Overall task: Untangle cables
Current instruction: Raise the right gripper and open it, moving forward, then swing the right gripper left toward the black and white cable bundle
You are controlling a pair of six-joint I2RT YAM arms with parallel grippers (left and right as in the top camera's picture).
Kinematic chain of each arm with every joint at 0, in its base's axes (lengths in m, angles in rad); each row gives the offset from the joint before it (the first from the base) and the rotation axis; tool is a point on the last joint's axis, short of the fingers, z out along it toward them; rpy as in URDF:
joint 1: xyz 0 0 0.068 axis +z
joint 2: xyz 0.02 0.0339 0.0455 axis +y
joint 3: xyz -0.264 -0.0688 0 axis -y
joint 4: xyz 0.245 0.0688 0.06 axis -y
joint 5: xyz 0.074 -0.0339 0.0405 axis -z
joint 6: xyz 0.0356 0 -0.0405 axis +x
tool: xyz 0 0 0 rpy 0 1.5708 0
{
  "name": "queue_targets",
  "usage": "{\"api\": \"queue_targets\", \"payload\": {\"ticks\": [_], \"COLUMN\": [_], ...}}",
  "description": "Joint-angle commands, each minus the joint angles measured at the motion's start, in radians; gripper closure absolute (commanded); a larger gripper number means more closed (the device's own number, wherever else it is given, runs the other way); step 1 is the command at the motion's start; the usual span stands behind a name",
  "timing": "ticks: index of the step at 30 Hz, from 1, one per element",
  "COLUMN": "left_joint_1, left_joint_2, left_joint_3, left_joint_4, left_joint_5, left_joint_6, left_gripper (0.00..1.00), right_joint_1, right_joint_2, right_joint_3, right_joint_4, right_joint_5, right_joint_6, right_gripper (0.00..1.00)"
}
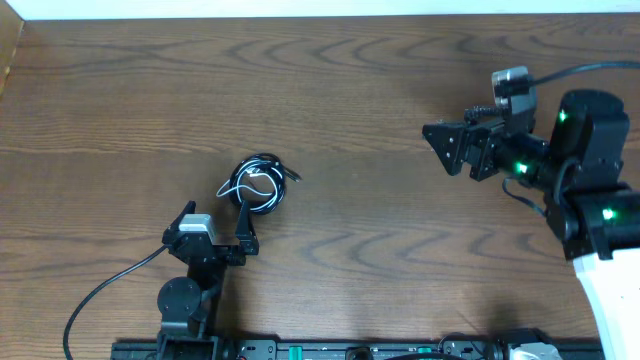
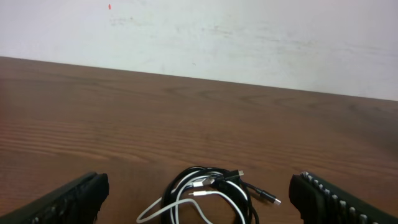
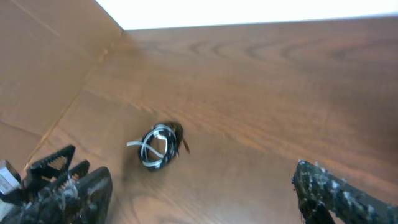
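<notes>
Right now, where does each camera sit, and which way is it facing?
Overhead: above the table, looking straight down; both arms show, left gripper near the cables, right gripper far off.
Left wrist: low, facing across the table toward the wall; its open fingers flank the cables.
Right wrist: raised, tilted down toward the cables; its open fingers show.
All three views share the cables.

Cables (image 1: 259,185) on the table (image 1: 350,100) just ahead of the left gripper (image 1: 214,212)

Wood-grain table (image 1: 330,90), matt; cables (image 1: 258,184) smooth, glossy.
</notes>
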Motion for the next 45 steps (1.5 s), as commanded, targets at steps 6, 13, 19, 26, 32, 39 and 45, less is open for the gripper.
{"api": "queue_targets", "payload": {"ticks": [6, 13, 19, 26, 32, 39, 45], "left_joint_1": [0.004, 0.004, 0.004, 0.004, 0.004, 0.004, 0.004], "left_joint_2": [-0.001, -0.001, -0.001, -0.001, -0.001, -0.001, -0.001], "left_joint_3": [-0.018, -0.018, -0.018, -0.018, -0.018, -0.018, -0.018], "left_joint_4": [-0.033, -0.033, -0.033, -0.033, -0.033, -0.033, -0.033], "left_joint_5": [0.024, 0.024, 0.024, 0.024, 0.024, 0.024, 0.024], "left_joint_6": [0.01, 0.01, 0.01, 0.01, 0.01, 0.01, 0.01], "left_gripper": [0.02, 0.02, 0.02, 0.02, 0.02, 0.02, 0.02], "right_joint_1": [-0.002, -0.002, -0.002, -0.002, -0.002, -0.002, -0.002], "right_joint_2": [0.09, 0.107, 0.108, 0.129, 0.182, 0.218, 0.217], "right_joint_3": [0.016, 0.014, 0.006, 0.003, 0.003, 0.003, 0.003], "right_joint_4": [-0.151, -0.201, -0.203, -0.203, -0.227, -0.264, -0.259], "right_joint_5": [-0.013, -0.003, 0.021, 0.025, 0.074, 0.096, 0.096], "right_joint_6": [-0.029, -0.061, -0.061, -0.061, -0.06, -0.061, -0.061], "right_gripper": [0.03, 0.01, 0.01, 0.01, 0.01, 0.01, 0.01]}}
